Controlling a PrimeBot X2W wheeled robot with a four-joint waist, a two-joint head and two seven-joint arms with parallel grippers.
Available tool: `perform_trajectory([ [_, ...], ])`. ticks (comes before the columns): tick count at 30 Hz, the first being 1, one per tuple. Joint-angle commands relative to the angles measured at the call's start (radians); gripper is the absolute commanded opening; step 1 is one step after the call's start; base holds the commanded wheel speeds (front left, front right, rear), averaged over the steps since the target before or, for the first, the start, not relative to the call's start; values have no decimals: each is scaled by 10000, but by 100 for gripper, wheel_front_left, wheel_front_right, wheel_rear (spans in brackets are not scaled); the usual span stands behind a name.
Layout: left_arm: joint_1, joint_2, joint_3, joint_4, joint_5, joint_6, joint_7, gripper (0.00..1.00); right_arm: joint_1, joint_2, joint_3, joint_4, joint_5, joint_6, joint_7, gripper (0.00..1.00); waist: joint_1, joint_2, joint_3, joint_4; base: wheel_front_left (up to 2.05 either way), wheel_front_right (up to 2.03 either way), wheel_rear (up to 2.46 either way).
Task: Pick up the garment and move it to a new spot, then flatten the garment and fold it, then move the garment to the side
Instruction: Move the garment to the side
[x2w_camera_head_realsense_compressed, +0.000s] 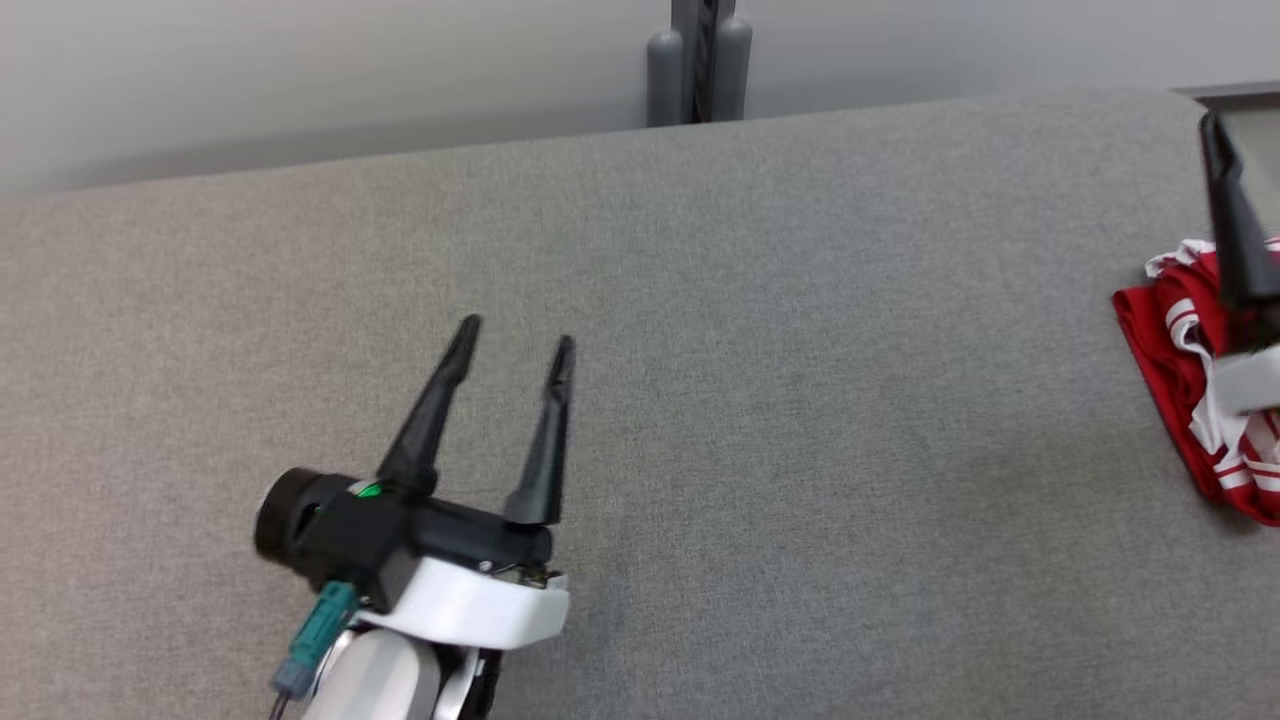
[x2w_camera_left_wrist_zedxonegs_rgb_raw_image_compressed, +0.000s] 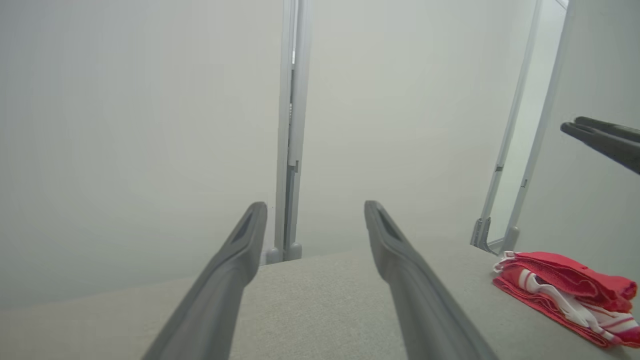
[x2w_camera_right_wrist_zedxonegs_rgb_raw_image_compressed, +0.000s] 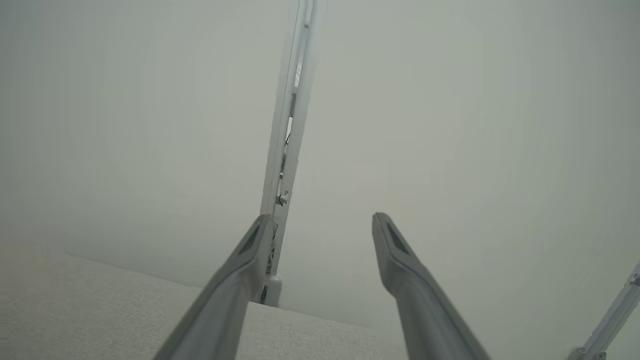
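Black left gripper: fingers spread, nothing between them; over the near left part of the tabletop, tips aimed at the far edge.
Right gripper: fingers spread wide in its own wrist view, empty. In the head view one dark finger stands at the right edge, crossing over the garment. In the left wrist view its tips are clear above the garment, not touching.
Garment position: red with white stripes, folded into a layered bundle, lying at the right edge of the tabletop, nearer the far right corner; well apart from the left gripper.
Tabletop cover: grey woven cloth, far right corner rounded.
Post: grey upright just behind the far edge, against a pale wall.
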Motion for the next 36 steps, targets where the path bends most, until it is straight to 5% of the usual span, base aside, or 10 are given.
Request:
perform_trajectory([
  [1,315,38,302,-110,-58,89,3,100,658,584,-432,-308,-281,-2,-47,100,0,-1,-306,2,0,0,0],
  [10,1150,39,1060,-185,314,47,2,100,2813,2650,-1377,-1101,-2199,-2,-51,100,0,-1,-933,162,0,0,0],
  [18,1816,41,1478,76,544,661,2,100,4151,4055,-1631,-1250,-3258,-2,-52,100,0,-1,-1307,311,0,0,0],
  [36,1906,41,1576,116,207,777,2,100,4406,4280,-1565,-1391,-3575,-2,-53,100,0,-1,-1288,393,0,0,0],
])
